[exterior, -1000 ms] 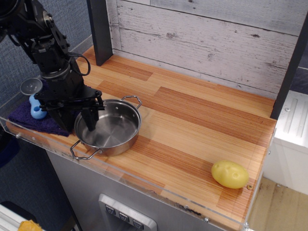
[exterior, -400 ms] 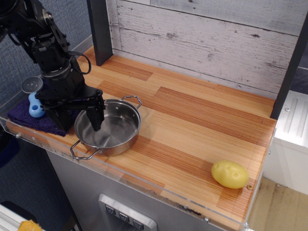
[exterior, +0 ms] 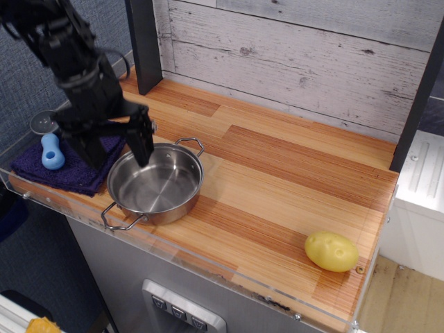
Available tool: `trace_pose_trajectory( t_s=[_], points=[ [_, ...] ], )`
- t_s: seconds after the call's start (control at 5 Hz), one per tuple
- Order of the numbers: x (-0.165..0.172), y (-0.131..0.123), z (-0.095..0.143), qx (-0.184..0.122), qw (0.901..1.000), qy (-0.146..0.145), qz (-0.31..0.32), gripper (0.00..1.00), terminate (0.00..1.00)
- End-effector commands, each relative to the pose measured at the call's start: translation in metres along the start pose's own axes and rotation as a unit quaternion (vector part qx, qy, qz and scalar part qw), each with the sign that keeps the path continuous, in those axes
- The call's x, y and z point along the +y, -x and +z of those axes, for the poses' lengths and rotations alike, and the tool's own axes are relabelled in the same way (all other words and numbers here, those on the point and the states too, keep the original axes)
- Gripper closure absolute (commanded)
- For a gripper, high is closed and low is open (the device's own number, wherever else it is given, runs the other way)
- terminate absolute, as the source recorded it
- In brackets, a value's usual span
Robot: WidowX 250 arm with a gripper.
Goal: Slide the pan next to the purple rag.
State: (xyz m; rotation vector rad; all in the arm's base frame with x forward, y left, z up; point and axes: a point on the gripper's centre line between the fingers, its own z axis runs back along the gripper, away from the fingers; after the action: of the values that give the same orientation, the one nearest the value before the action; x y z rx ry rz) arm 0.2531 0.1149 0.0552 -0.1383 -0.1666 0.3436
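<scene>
We lift the tool, jaws spread wide and holding nothing, up off the pan, which sits at lower left touching the purple rag, so the slide looks finished.

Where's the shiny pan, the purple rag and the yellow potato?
pan [exterior: 154, 186]: main camera view, bare inside bottom.
purple rag [exterior: 66, 173]: main camera view, front part of cloth.
yellow potato [exterior: 331, 251]: main camera view, its middle.

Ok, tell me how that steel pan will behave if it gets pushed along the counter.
The pan is wide, shallow and flat-bottomed, so it should slide rather than tip. Its polished steel on the smooth wooden counter probably glides easily and may overshoot. A push off-centre, say at a wire loop handle, would likely spin it.
</scene>
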Motion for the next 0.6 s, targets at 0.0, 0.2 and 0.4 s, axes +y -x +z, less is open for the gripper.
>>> trace_pose_trajectory(
  t_s=[0.0, 0.2, 0.4],
  points=[
    [-0.019, -0.016, 0.067, -0.056, 0.9976, 0.021, -0.036, 0.0, 0.0],
    [-0.027, -0.018, 0.083, -0.068, 0.9962, 0.03, -0.046, 0.0, 0.0],
    [-0.032, -0.015, 0.093, -0.087, 0.9908, 0.031, -0.099, 0.0, 0.0]
  ],
)
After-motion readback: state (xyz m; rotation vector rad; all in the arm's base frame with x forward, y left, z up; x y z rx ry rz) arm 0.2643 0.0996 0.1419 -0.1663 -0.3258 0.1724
